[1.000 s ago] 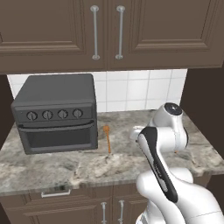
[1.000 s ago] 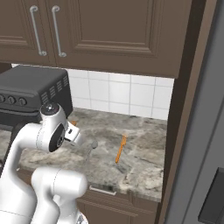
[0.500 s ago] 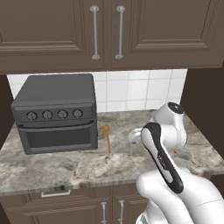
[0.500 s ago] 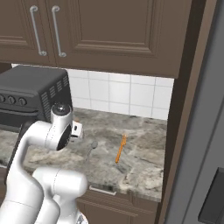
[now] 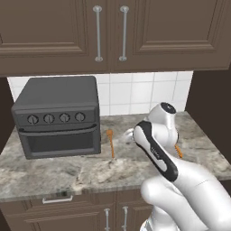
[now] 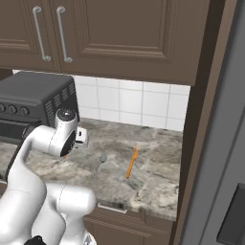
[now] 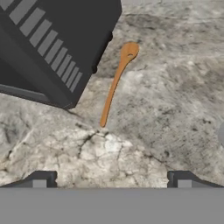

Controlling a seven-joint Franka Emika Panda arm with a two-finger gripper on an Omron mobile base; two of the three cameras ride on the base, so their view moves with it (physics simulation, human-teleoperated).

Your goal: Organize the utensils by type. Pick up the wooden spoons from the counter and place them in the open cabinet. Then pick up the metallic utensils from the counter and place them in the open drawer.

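Hovering over grey-and-tan stone counter (image 7: 175, 87), dark two-finger gripper (image 7: 111, 178) spread wide, holding nothing. Slim orange-brown wooden spoon (image 7: 114, 85) straight ahead, beside black toaster oven (image 7: 48, 48), handle end nearest, bowl toward back wall.

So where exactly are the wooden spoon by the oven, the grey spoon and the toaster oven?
wooden spoon (image 7: 114, 85), hand view, mid-handle.
grey spoon (image 6: 101, 159), right base view, its bowl.
toaster oven (image 5: 61, 142), left base view, door glass.
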